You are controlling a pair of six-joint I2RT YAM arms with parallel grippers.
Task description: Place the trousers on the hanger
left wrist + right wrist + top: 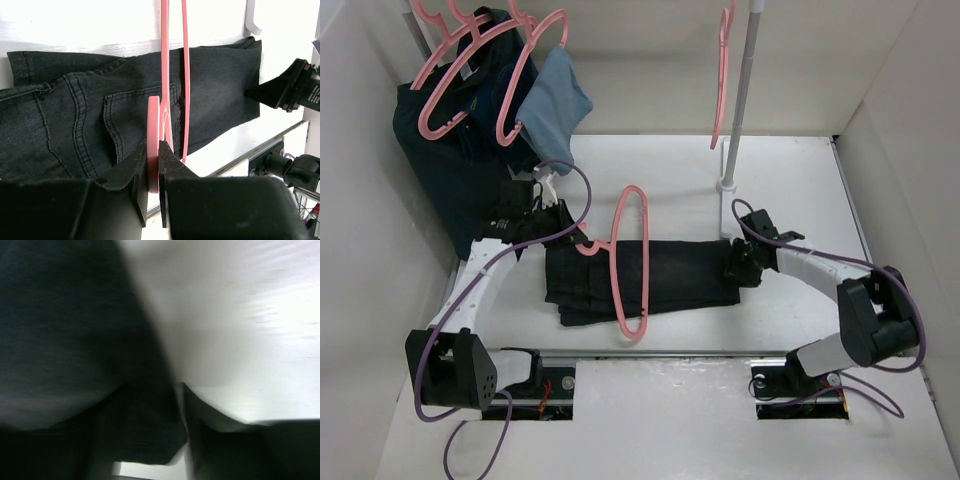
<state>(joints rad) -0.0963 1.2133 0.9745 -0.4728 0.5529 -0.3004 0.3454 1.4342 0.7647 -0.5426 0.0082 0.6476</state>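
The hanger [164, 75] between the left gripper's [153, 150] black fingers [131, 167] was pink. Beyond those fingers, the trousers [75, 115] were washed black denim with tonal seam stitching. The table [75, 25] past them was white. The cable [582, 200] running back from the fingers was purple.

The black trousers [685, 270] lay folded flat; my left gripper [159, 150] pinched the pink hanger [165, 60], held across their middle.

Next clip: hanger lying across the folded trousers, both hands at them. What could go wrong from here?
The left hand pinches only a thin edge of the hanger; lifting may twist it loose. Whether the right hand holds the trousers is lost in blur; the fold could slide or open.
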